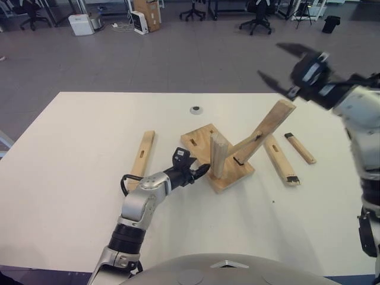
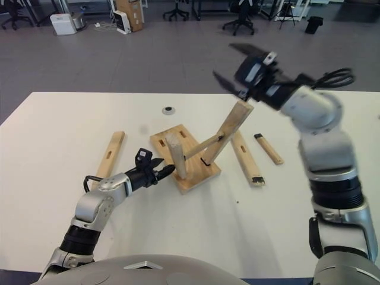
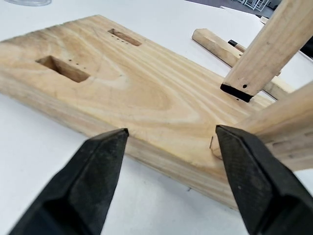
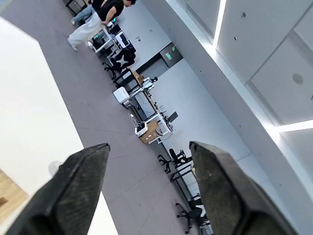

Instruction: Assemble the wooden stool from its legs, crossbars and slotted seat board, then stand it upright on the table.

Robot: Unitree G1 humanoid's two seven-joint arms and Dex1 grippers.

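Head view: the seat board [image 1: 199,145] lies mid worktop [image 1: 71,148] with a leg [image 1: 270,127] leaning on it; the right claw [image 1: 270,60], spread empty above it, would do best to grip near its top and press straight. Left wrist view: the left claw [image 3: 171,131] gapes at the board's edge, ready to brace. Right wrist view: grey floor [image 4: 88,112], office chairs [image 4: 178,157].

The flat pale-yellow wooden seat board [image 3: 161,98] shows swirling brown grain. The tilted light wooden leg [image 3: 266,49] has a black-edged foot. The rectangular table [image 1: 59,178] is plain white. The left gripper [image 1: 202,170] and right gripper [image 1: 270,60] are black.
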